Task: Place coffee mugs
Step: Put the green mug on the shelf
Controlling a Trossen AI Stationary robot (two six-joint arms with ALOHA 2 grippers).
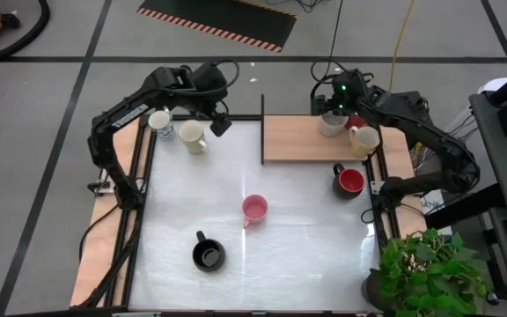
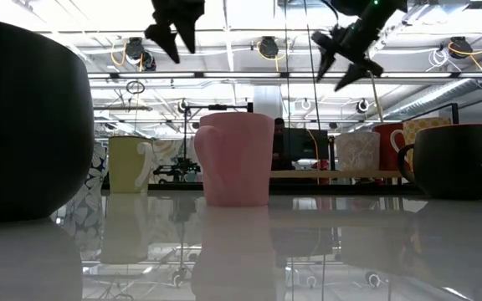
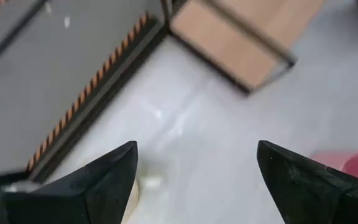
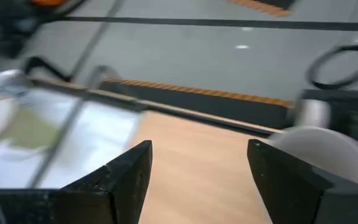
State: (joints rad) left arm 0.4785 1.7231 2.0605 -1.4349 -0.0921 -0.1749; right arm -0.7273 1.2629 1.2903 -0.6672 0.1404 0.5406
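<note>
My right claw [image 1: 331,107] hangs with fingers spread, released, above the grey ceramic mug [image 1: 330,124] standing on the wooden shelf board [image 1: 293,139] at the bench's far right corner. A cream mug [image 1: 364,138] and a red one [image 1: 356,123] stand beside it. My left claw [image 1: 221,123] gapes wide, gripping nothing, over the far left corner beside another cream mug [image 1: 193,136].

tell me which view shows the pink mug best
The low view: the pink mug stands upright, centre frame, whole side visible. The high view shows it from above, small, mid-table. The left wrist view catches only a pink edge. The right wrist view misses it.
</note>
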